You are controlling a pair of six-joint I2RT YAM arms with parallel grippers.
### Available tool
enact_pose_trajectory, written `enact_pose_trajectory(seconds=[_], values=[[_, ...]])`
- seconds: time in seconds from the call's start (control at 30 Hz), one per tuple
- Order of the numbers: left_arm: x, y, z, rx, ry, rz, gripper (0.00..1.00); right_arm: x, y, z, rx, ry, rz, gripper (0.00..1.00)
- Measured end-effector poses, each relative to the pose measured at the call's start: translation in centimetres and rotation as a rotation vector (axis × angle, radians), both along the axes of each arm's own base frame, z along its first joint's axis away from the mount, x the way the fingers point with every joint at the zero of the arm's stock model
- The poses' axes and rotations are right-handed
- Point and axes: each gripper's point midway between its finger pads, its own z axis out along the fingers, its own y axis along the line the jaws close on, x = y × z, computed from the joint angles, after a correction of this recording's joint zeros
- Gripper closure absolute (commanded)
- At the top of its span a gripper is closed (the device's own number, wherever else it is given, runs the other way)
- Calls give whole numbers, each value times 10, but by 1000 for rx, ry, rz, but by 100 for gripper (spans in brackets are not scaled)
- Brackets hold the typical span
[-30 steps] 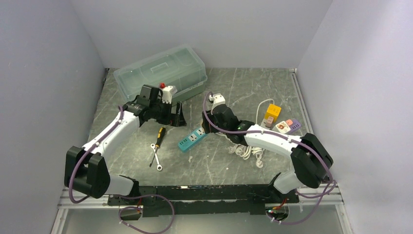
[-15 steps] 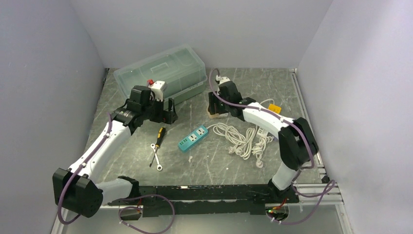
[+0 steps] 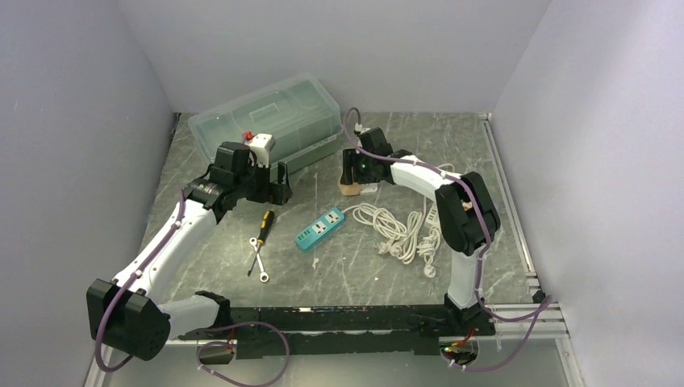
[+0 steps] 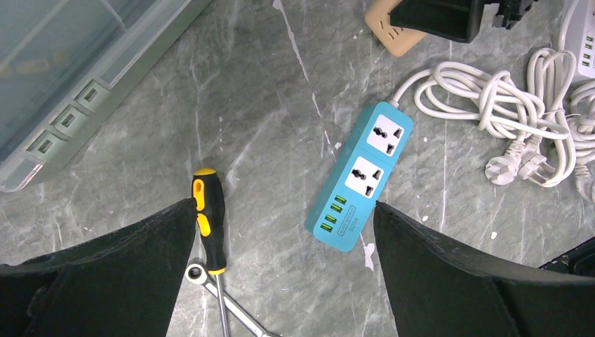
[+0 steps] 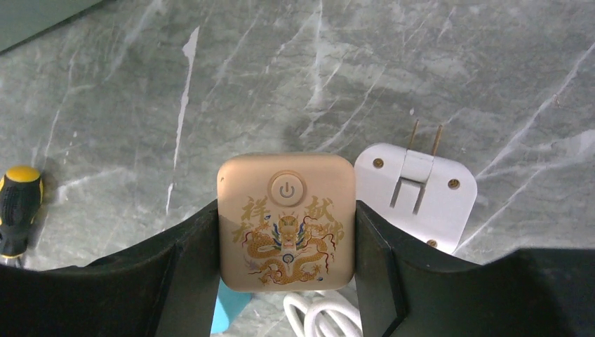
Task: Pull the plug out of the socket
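Two-pronged plug (image 5: 414, 200) pointing away (flat), right gripper (image 5: 286, 235) clamping socket (image 5: 285, 210), left gripper (image 4: 284, 207) apart

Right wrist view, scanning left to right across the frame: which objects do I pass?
At the left edge the screwdriver handle → tan socket block with its power button → white plug, lying beside the block with its prongs bare.

Left wrist view: beige socket (image 4: 390, 39) runs off the top edge, partly behind the right fingers (image 4: 438, 17); plastic box (image 4: 70, 63) cut off upper left. Right wrist view: screwdriver (image 5: 17, 200) cut off left.
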Motion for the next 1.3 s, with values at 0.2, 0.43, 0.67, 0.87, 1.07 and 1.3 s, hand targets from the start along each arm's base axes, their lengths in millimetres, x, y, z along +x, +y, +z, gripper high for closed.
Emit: enact_pose_trajectory(seconds=[0.2, 0.43, 0.67, 0.87, 1.07, 1.3], values=[[0, 0, 0, -1, -1, -1, 0, 12, -3, -5, 5, 16, -35, 23], [0, 0, 0, -2, -1, -1, 0, 17, -4, -5, 16, 1, -49, 0], [0, 0, 0, -1, -1, -2, 0, 1, -19, 19, 1, -51, -55, 0], [0, 0, 0, 0, -2, -4, 0, -43, -55, 105, 52, -221, -113, 1], [-1, -2, 1, -6, 0, -12, 0, -80, -94, 115, 11, -259, -190, 8], [-1, -2, 0, -5, 0, -12, 0, -114, -123, 25, -155, -16, -202, 18]])
